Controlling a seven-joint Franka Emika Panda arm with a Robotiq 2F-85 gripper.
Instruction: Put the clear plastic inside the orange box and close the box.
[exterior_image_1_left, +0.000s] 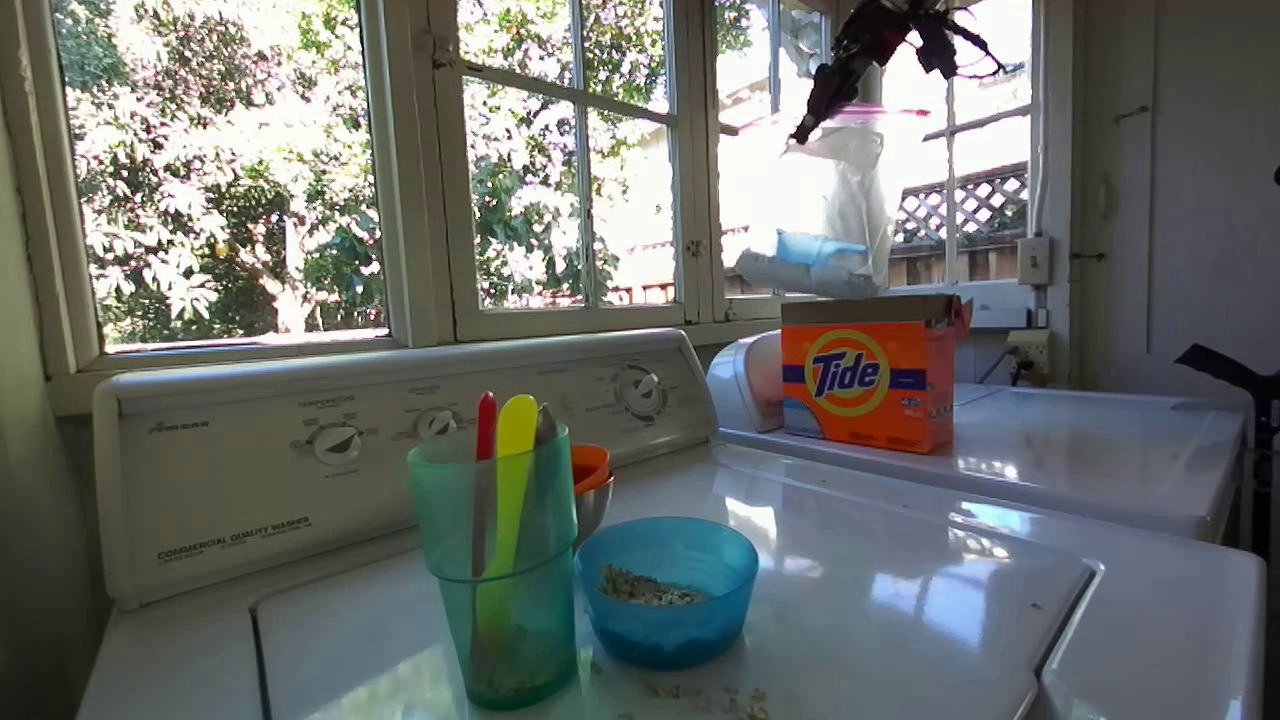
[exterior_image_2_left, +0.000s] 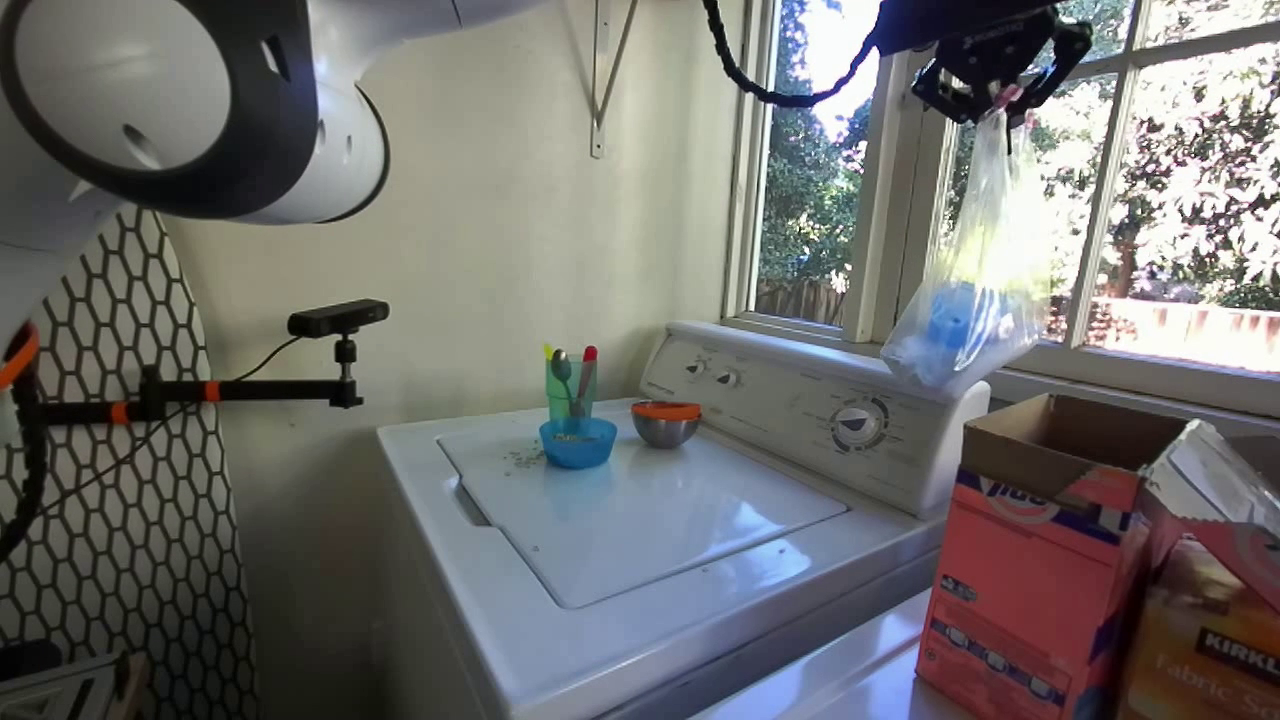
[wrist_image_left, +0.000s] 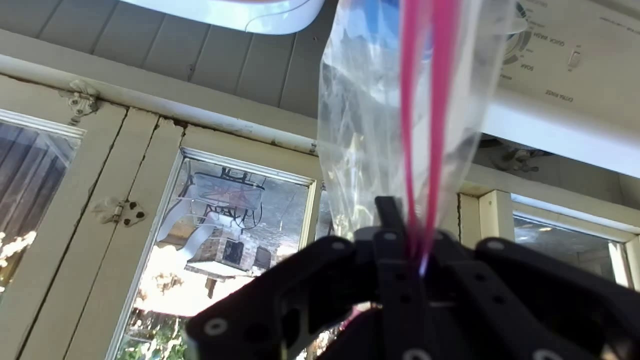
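Observation:
The clear plastic bag (exterior_image_1_left: 868, 200) has a pink zip edge and light blue contents at its bottom. It hangs upright from my gripper (exterior_image_2_left: 1008, 112), also in an exterior view (exterior_image_2_left: 985, 290). In the wrist view, my gripper (wrist_image_left: 417, 235) is shut on the bag's pink top edge (wrist_image_left: 440, 100). The orange Tide box (exterior_image_1_left: 870, 375) stands upright with its top open. In an exterior view the box (exterior_image_2_left: 1030, 590) has its lid flap (exterior_image_2_left: 1210, 470) folded out to the side. There the bag's bottom is left of the opening, near rim height. The bag is outside the box.
A Kirkland box (exterior_image_2_left: 1210, 640) stands beside the Tide box. A white rounded object (exterior_image_1_left: 742, 380) is behind it. The washer (exterior_image_2_left: 640, 540) holds a green cup (exterior_image_1_left: 500, 620) with utensils, a blue bowl (exterior_image_1_left: 665, 630) and a metal bowl (exterior_image_2_left: 665, 430). Windows (exterior_image_1_left: 570, 180) line the back.

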